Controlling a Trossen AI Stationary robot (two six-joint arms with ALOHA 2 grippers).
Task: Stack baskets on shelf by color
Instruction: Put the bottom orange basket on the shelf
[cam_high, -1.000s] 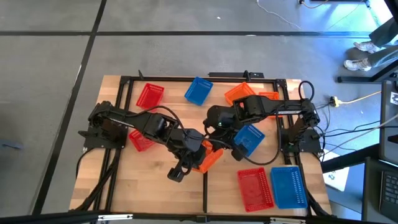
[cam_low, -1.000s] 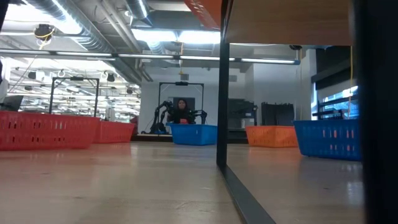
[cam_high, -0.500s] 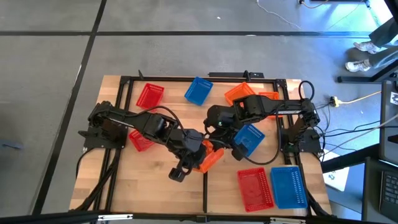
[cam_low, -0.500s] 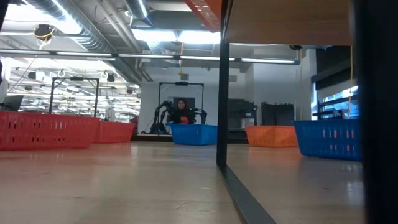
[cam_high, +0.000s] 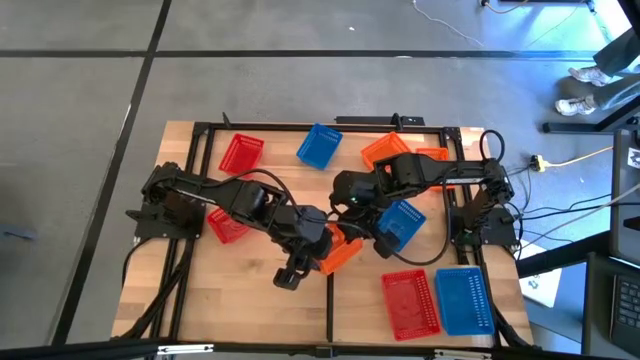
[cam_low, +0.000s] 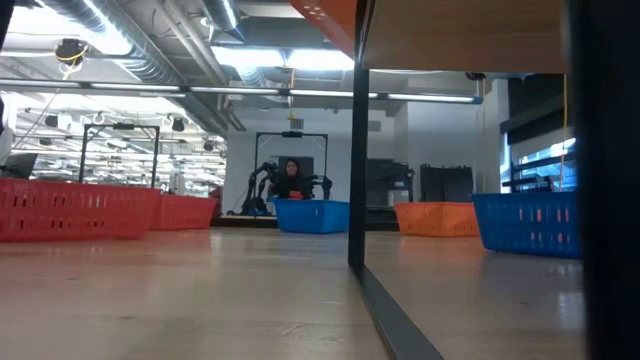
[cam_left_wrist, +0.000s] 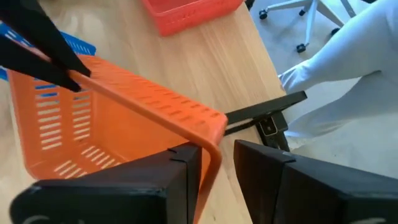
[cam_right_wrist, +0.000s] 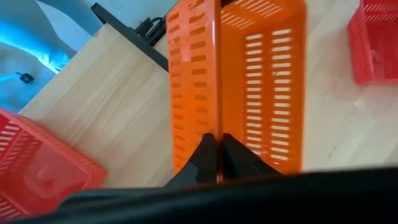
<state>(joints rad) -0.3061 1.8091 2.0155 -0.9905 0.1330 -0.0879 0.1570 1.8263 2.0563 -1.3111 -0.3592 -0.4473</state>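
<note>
Nine baskets are counted on the shelf (cam_high: 250, 300): three red, three blue, three orange. Along the edge opposite the divider strip (cam_high: 330, 315) lie one red basket (cam_high: 241, 153), one blue (cam_high: 319, 146) and two orange (cam_high: 385, 150) (cam_high: 433, 156), the two orange touching or overlapping near the right corner. One red (cam_high: 224, 226) sits near the left edge, partly under the left arm. One blue (cam_high: 403, 222) lies right of centre, partly under the right arm. One red (cam_high: 410, 303) and one blue (cam_high: 463, 298) lie side by side, just beside each other, at the right corner of the divider edge. The ninth basket, orange (cam_high: 342, 255), is at mid-shelf, tilted and raised off the board; in the low view only its corner (cam_low: 328, 14) shows at the top. Both grippers meet at this basket. The right gripper (cam_right_wrist: 214, 148) is pinched tight on one of its mesh walls, fingers closed with the wall between them. The left gripper (cam_left_wrist: 217, 157) straddles a rim corner of the same basket (cam_left_wrist: 112, 118), its fingers parted with a visible gap on one side, not clamping. One person (cam_low: 292, 178) shows far off in the room behind.
</note>
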